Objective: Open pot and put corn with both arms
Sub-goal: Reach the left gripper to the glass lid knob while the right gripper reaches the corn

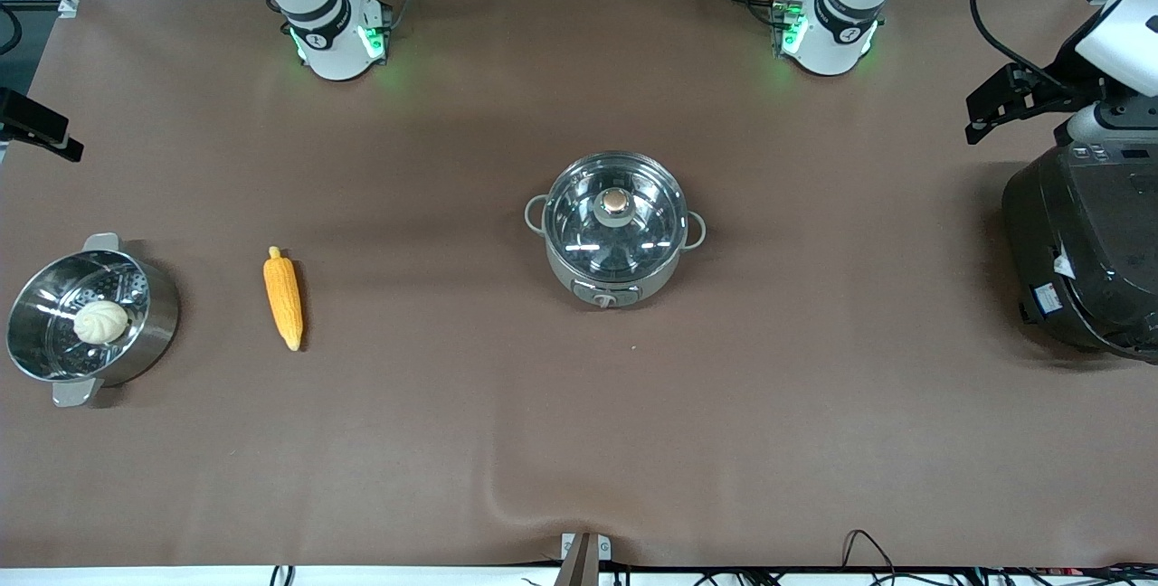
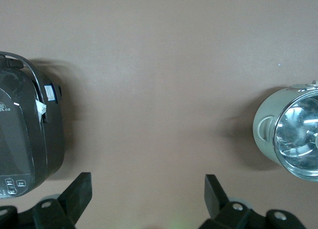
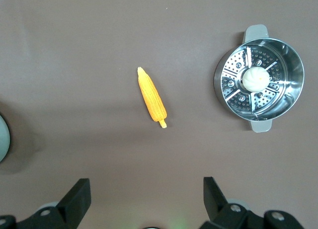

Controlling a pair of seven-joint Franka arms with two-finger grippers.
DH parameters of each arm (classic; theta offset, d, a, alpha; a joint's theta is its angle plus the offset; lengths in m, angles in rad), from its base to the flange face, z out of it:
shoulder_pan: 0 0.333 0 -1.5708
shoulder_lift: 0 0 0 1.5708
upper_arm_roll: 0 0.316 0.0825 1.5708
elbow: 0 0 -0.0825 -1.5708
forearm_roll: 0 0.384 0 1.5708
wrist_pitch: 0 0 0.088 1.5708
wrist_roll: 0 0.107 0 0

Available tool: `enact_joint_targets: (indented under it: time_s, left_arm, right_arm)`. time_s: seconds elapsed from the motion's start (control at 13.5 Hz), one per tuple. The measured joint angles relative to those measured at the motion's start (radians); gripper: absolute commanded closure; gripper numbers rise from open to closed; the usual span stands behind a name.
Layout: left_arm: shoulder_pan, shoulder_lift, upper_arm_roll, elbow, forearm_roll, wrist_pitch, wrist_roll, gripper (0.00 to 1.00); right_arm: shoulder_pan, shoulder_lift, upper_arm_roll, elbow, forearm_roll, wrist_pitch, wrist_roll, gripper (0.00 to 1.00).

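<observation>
The grey pot (image 1: pixel 615 229) stands mid-table with its glass lid and round knob (image 1: pixel 614 201) on it and its control knob facing the front camera. It also shows in the left wrist view (image 2: pixel 293 134). The corn (image 1: pixel 283 297) lies flat on the cloth toward the right arm's end; it also shows in the right wrist view (image 3: pixel 151 97). My left gripper (image 2: pixel 148 182) is open and empty, high over bare cloth between the pot and the black cooker. My right gripper (image 3: pixel 147 187) is open and empty, high over bare cloth beside the corn. Both grippers show in the front view.
A steel steamer pot (image 1: pixel 149 315) holding a white bun (image 1: pixel 100 321) stands at the right arm's end, beside the corn. A big black cooker (image 1: pixel 1081 251) stands at the left arm's end, with my left gripper (image 1: pixel 1040 89) above it in the front view. Brown cloth covers the table.
</observation>
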Motion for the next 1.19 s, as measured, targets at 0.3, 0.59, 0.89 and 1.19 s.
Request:
enact_joint_targets:
  time_s: [0.3,0.59,0.89,1.19]
  left_arm:
    - [-0.003,0.017,-0.005,0.005,0.000,-0.001,0.000,0.00]
    - [-0.005,0.104,-0.031,0.052,0.000,0.014,0.003,0.00]
    - [-0.044,0.158,-0.107,0.063,-0.001,0.071,-0.098,0.00]
    - [-0.197,0.213,-0.127,0.083,-0.001,0.098,-0.424,0.00]
  right_arm:
    - [0.000,0.000,0.000,0.000,0.000,0.000,0.003,0.00]
    - [0.000,0.000,0.001,0.000,0.000,0.000,0.004,0.00]
    - [0.000,0.000,0.001,0.000,0.000,0.000,0.005,0.00]
    - [0.001,0.001,0.002,-0.003,0.000,0.001,0.005,0.00]
